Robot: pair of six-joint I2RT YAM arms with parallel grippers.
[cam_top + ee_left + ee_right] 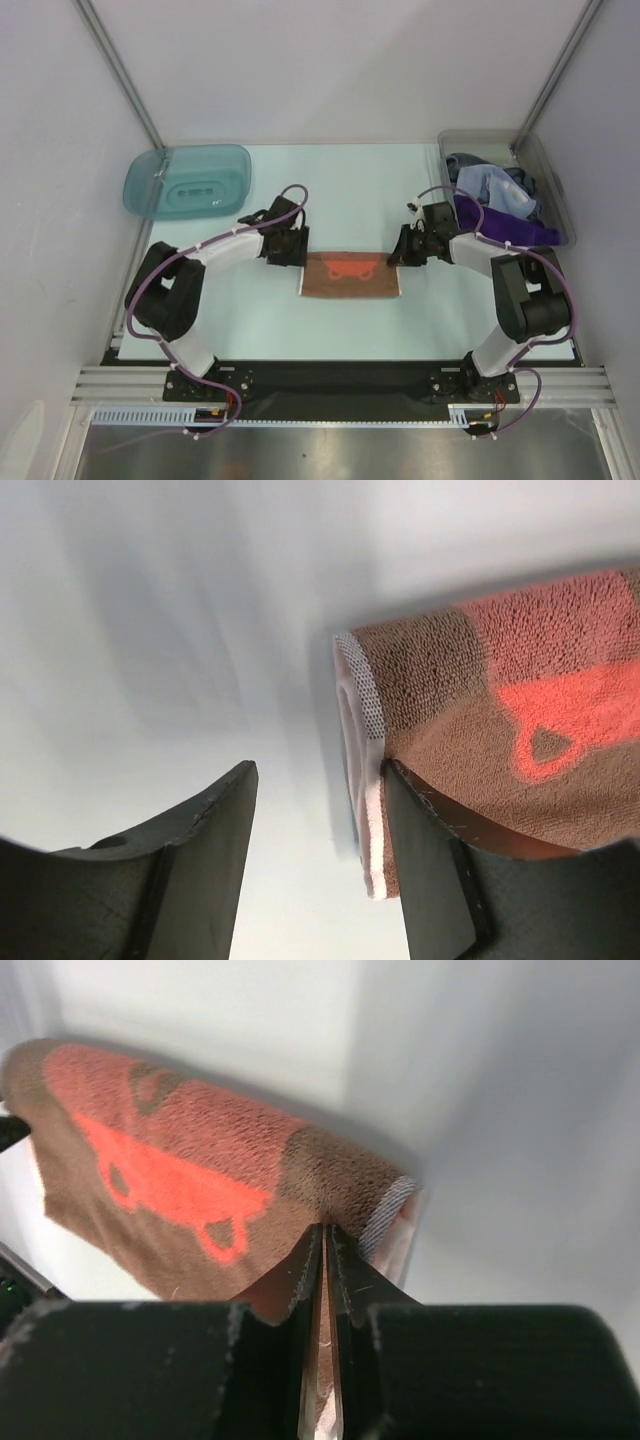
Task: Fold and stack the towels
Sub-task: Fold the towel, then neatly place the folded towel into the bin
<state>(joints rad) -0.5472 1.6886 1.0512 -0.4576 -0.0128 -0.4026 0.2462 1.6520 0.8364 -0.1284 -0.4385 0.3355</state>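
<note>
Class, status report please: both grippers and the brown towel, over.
Left gripper open beside brown towel, left edge. Right gripper shut on right edge. Nothing in the way.

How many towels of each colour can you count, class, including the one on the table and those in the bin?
orange-brown towel with red print: 1
pale blue towel: 1
grey-blue towel: 1
purple towel: 1
Total: 4 towels showing. The heap in the clear bin may hide more.
</note>
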